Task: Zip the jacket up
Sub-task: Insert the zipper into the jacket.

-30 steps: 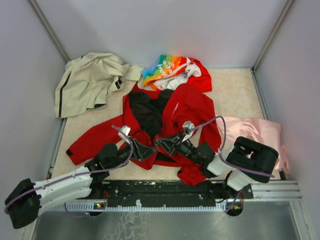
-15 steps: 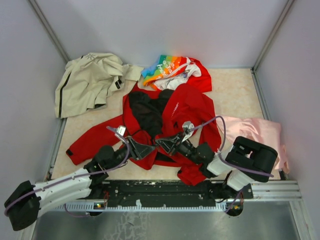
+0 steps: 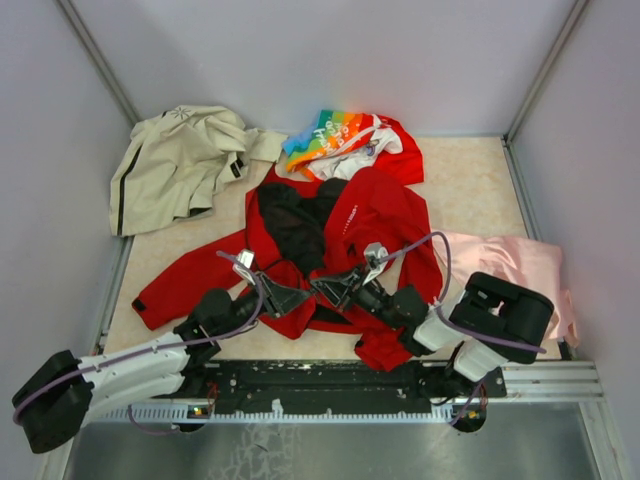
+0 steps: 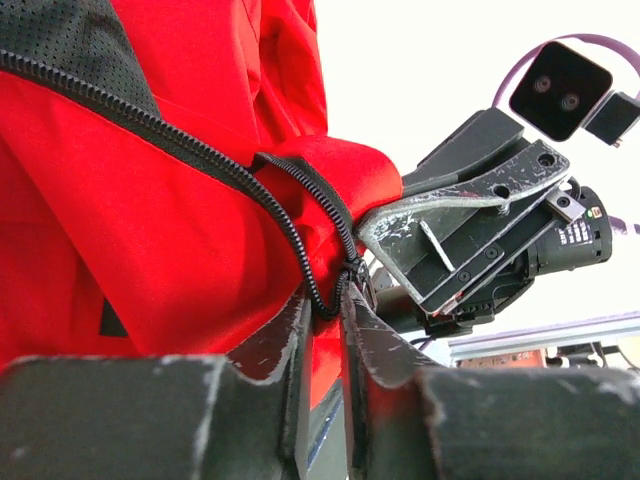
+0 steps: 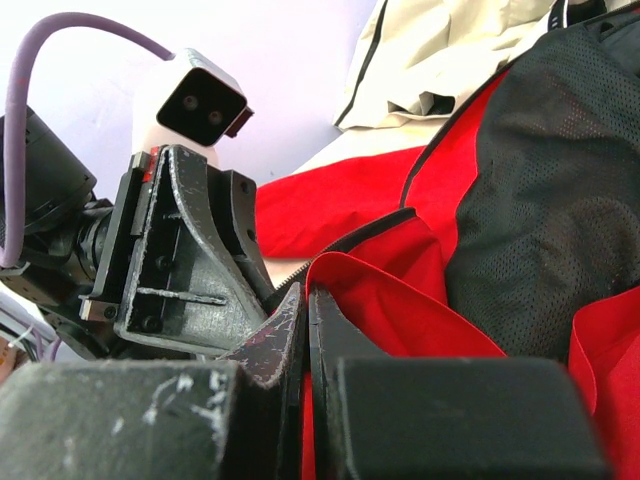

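Both jaws pinch the jacket (image 3: 372,215), lower centre of the top view.
Narrowed, the left gripper (image 4: 322,305) nips the zipper (image 4: 200,163) end; the right gripper (image 5: 306,305) clamps a red fold.

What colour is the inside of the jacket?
Black, a mesh lining; shows best in the right wrist view.

Table (image 3: 470,180): jacket (image 3: 385,215), beige jacket (image 3: 175,165), printed garment (image 3: 335,135), pink cloth (image 3: 510,262).

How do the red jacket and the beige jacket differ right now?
The red jacket lies mid-table, front open, black lining showing; the beige jacket is bunched in the far-left corner. The left hand and right hand pinch the red jacket's lower front edges; the beige jacket is untouched. Both lie on the table.
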{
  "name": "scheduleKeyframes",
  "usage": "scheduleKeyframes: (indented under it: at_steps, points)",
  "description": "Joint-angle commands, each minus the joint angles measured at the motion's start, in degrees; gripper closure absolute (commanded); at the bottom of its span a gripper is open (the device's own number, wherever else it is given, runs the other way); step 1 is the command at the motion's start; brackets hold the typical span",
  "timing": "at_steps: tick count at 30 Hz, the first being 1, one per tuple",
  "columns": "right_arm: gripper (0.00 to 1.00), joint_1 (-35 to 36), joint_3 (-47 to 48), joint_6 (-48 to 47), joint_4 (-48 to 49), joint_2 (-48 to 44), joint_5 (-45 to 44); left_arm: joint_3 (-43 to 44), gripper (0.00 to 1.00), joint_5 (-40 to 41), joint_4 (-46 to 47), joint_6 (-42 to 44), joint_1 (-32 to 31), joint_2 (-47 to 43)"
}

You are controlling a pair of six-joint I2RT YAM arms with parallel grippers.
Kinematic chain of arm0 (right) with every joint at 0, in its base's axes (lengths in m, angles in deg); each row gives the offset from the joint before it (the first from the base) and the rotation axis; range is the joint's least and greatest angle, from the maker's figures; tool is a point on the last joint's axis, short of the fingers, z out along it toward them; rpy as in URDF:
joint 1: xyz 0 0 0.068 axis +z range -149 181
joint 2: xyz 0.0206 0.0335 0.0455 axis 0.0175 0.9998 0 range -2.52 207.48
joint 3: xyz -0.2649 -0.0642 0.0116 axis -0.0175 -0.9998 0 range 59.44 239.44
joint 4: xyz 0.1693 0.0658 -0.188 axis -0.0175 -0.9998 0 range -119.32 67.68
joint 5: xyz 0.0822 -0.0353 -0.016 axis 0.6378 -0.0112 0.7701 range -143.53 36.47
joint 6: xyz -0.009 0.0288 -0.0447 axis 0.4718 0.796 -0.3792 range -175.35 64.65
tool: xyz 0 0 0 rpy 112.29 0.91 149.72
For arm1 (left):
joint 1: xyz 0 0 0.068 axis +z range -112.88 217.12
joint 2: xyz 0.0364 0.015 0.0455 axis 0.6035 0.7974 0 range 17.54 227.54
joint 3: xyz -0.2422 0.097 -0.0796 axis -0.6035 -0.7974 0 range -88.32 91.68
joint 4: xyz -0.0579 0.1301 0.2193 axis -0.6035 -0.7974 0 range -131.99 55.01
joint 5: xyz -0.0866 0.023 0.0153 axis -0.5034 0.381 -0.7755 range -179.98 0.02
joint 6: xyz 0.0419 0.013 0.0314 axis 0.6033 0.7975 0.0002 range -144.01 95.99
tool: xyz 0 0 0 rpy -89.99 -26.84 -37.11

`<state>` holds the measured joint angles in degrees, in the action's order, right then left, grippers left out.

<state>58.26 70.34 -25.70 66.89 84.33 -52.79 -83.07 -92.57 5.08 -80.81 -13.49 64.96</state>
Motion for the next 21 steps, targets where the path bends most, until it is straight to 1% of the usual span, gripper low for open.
scheduleKeyframes:
  at_steps: [1,4,6,10,16,19,21]
  points:
    - [1.00,0.6,0.4,-0.7,9.6,0.9,-0.5,-0.6,0.84,-1.2,2.9,0.7,0.4,0.2]
    - [1.00,0.9,0.8,-0.7,9.6,1.4,-0.2,0.6,0.92,-2.1,0.6,2.4,0.4,0.3]
    - [1.00,0.9,0.9,-0.7,9.6,1.7,-0.3,1.8,1.00,-3.5,-1.1,4.2,0.4,0.5]
    - [1.00,0.9,0.8,-1.0,9.5,1.4,-1.6,5.0,1.00,-9.6,-5.0,8.2,0.4,2.6]
    - [1.00,0.6,2.1,-1.5,9.2,0.3,-1.2,6.7,1.00,-19.4,-5.8,12.0,0.4,8.9]
    - [1.00,0.5,2.9,-1.8,8.3,0.2,-0.7,7.1,1.00,-20.4,-7.3,13.3,0.4,10.8]
    - [1.00,0.5,2.8,-2.0,8.1,0.0,-0.6,7.1,1.00,-19.1,-8.6,13.9,0.4,10.5]
